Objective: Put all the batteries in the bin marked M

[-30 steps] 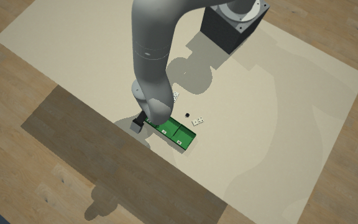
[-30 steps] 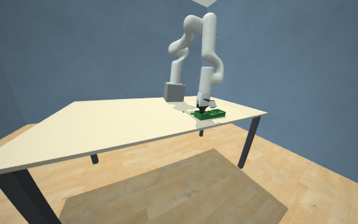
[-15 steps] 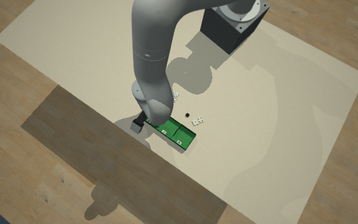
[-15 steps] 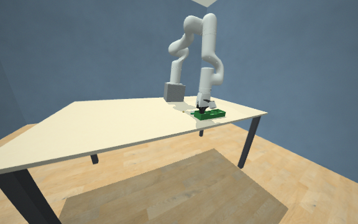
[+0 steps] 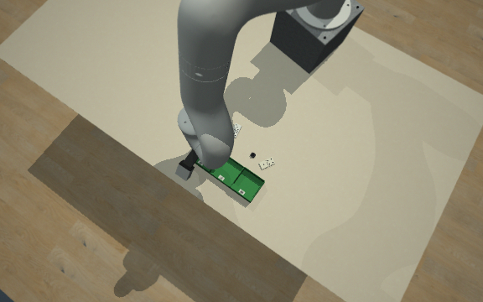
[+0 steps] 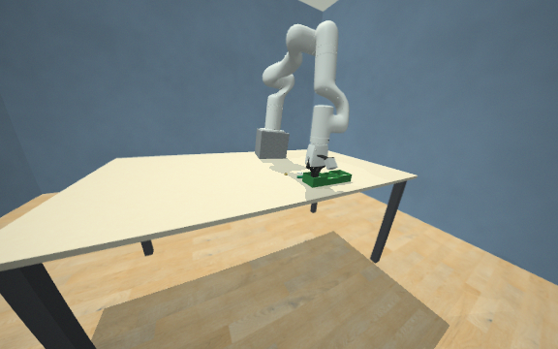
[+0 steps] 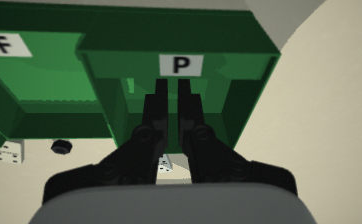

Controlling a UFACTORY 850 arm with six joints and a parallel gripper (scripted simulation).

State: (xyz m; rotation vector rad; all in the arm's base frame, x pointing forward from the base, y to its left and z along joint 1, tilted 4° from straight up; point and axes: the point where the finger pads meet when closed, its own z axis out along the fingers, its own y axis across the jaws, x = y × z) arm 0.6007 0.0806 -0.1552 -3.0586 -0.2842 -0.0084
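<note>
A row of green bins (image 5: pixel 231 176) stands near the table's front edge; it also shows in the exterior view (image 6: pixel 327 177). In the wrist view I read the labels F (image 7: pixel 2 45) and P (image 7: pixel 181 64); no bin marked M is in view there. My gripper (image 7: pixel 172 90) hangs low inside the P bin, also seen in the exterior view (image 6: pixel 315 171). Its fingers stand nearly together, and the green bin shows in the narrow gap, with a white spotted tile and the pale table lower down. I see no battery that I can make out.
A small black knob (image 5: pixel 251 155) and a white domino-like tile (image 5: pixel 267 164) lie just behind the bins. Another white spotted tile (image 5: pixel 236 130) lies partly under the arm. The arm's grey base block (image 5: pixel 309 42) stands at the back. The table edge is close to the bins.
</note>
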